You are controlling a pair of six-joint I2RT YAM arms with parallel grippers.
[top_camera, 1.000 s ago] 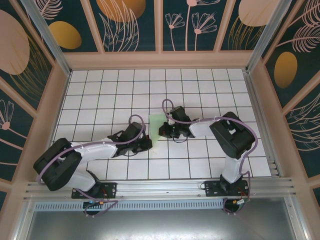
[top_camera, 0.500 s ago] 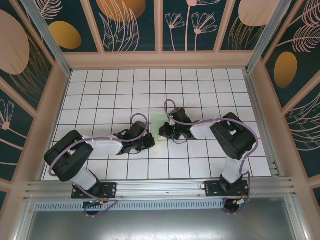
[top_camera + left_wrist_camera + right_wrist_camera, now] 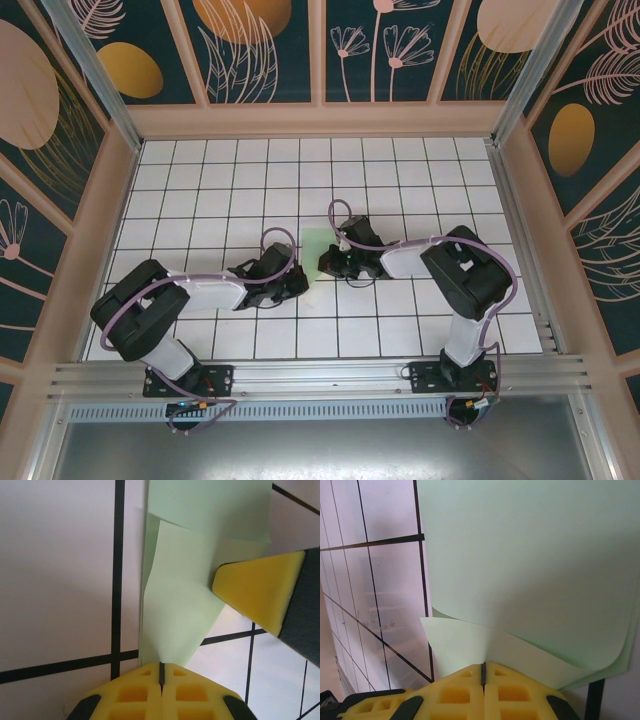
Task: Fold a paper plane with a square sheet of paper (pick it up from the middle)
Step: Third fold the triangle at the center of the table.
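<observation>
The square sheet of paper [image 3: 312,248], pale mint green and partly folded over itself, lies mid-table between my two grippers. My left gripper [image 3: 299,285] meets its near-left end, my right gripper [image 3: 324,263] its right edge. In the left wrist view a lighter folded flap of the paper [image 3: 185,595] narrows down into my shut left gripper [image 3: 161,665], and the right gripper's yellow fingers [image 3: 260,595] touch the flap's right edge. The right wrist view has a raised, curling flap of the paper [image 3: 530,555] running into my shut right gripper [image 3: 483,664].
The white grid-tiled table [image 3: 220,190] is boxed in by wooden-framed patterned walls [image 3: 95,230] on three sides. An aluminium rail [image 3: 320,375] runs along the near edge by the arm bases. Open tiles lie behind and to both sides of the paper.
The left arm's elbow has lifted and swung forward, and its gripper has edged slightly lower. The right arm and the paper have hardly moved.
</observation>
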